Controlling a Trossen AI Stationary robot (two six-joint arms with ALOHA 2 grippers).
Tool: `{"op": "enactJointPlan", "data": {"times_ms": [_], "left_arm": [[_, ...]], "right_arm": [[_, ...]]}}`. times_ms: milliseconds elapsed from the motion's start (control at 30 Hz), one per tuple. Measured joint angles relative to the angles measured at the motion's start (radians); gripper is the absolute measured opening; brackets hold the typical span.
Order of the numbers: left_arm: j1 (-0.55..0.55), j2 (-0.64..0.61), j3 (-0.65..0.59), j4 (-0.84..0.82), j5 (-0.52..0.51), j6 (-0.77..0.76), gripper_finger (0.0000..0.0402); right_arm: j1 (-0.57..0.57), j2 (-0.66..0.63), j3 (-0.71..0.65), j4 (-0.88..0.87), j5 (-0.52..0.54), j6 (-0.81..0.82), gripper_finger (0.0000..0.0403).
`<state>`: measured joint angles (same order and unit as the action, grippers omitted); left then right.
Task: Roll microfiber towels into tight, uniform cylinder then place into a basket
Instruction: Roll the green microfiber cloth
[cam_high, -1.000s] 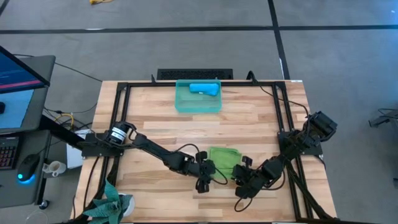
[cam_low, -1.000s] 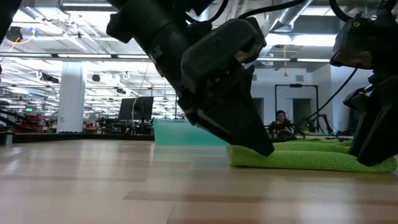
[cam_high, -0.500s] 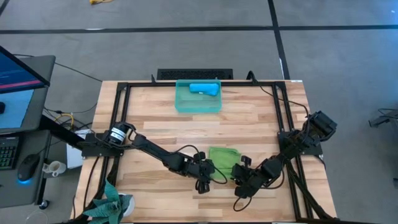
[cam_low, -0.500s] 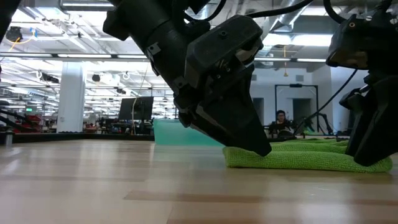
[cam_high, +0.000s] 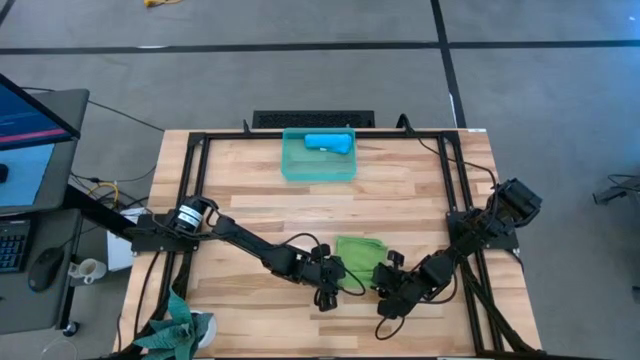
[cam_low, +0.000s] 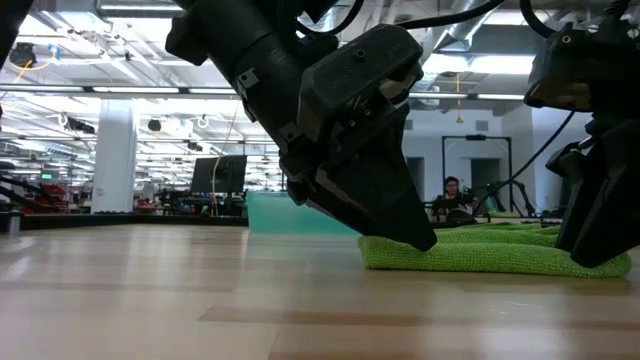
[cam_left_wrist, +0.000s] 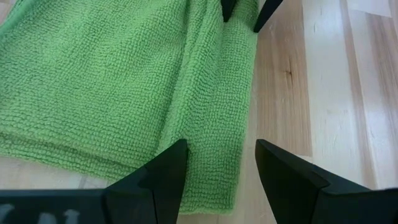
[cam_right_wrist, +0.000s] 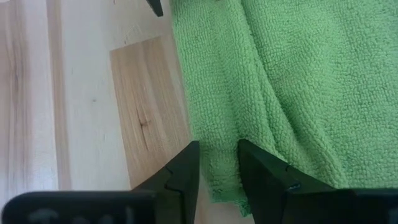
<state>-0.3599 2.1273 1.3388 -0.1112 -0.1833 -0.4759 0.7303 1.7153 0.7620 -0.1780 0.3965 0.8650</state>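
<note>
1. I see my left claw (cam_high: 331, 287) low over the wooden counter (cam_high: 240, 190), at the left end of the near edge of the lime green towel (cam_high: 360, 255).
2. In the left wrist view this claw (cam_left_wrist: 217, 163) is about half open, and the rolled near edge of the green towel (cam_left_wrist: 124, 93) runs straight out between its two fingers (cam_left_wrist: 163, 174). I cannot tell if the tips press the cloth or only stand above it.
3. My right claw (cam_high: 388, 292) is at the other end of the same edge, just beside the left claw, with the towel's edge between the two.
4. In the right wrist view the right claw (cam_right_wrist: 219, 163) has its fingers (cam_right_wrist: 186, 168) close together on both sides of the thick fold of the towel (cam_right_wrist: 267, 81). The gap is narrow and the fold fills it, so I read it as pinching the towel.
5. In the low view the towel (cam_low: 480, 255) lies flat on the counter (cam_low: 150, 290), with the left claw (cam_low: 405, 225) touching down at one end and the right claw (cam_low: 590, 245) at the other end.
6. Well beyond both claws, at the far side of the counter, stands the teal-green basket (cam_high: 292, 165). The sky-blue towel (cam_high: 328, 142) lies rolled inside it.
</note>
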Motion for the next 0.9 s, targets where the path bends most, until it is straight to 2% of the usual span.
{"op": "enactJointPlan", "data": {"times_ms": [467,900], "left_arm": [[0.0,0.001,-0.001,0.001,0.001,-0.008,0.0188],[0.0,0.002,-0.001,0.001,0.001,-0.008,0.0188]], "right_arm": [[0.0,0.0,0.002,0.005,-0.01,-0.001,0.0213],[0.0,0.0,0.001,0.005,-0.009,-0.002,0.0221]]}}
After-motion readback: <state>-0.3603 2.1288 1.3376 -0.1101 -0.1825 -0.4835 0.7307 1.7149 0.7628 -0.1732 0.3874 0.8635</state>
